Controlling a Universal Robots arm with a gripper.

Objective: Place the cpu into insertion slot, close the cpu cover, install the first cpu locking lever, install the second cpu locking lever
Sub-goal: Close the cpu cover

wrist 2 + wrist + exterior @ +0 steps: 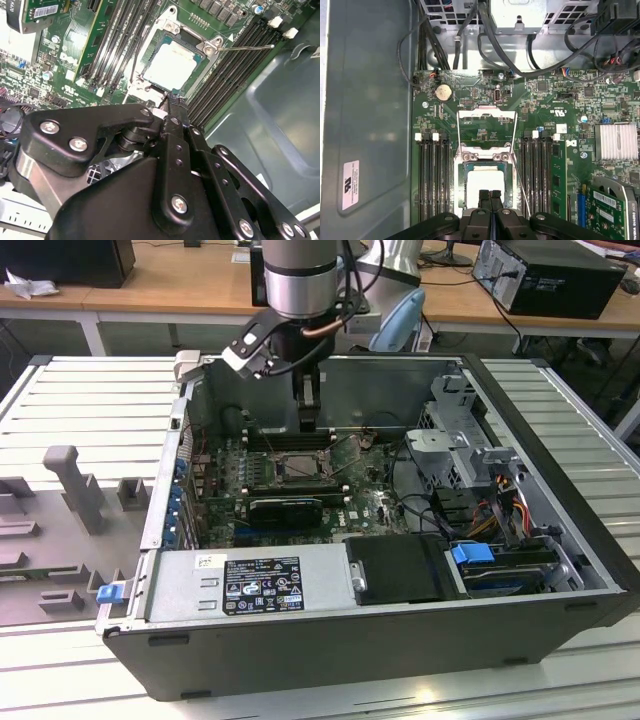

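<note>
**Arm pose.** The arm [298, 275] enters the exterior view from 12 o'clock. Its wrist is vertical and reaches down into the open computer case [400, 645].

**Gripper.** The gripper [308, 410] hangs at about 12 o'clock of the insertion slot [300, 468], low over the motherboard [545, 102]. Its fingers [484, 200] are pressed together with nothing between them.

**Task parts.**
- The cpu [172, 65] lies flat in the slot, pale top up. The fingertips hang in the air above it, not touching it.
- The cpu cover [486, 116] appears to stand open at the slot's far side, with green board visible through its window.
- One locking lever [245, 48] — a thin wire — reaches out across the memory slots [235, 65].
</note>
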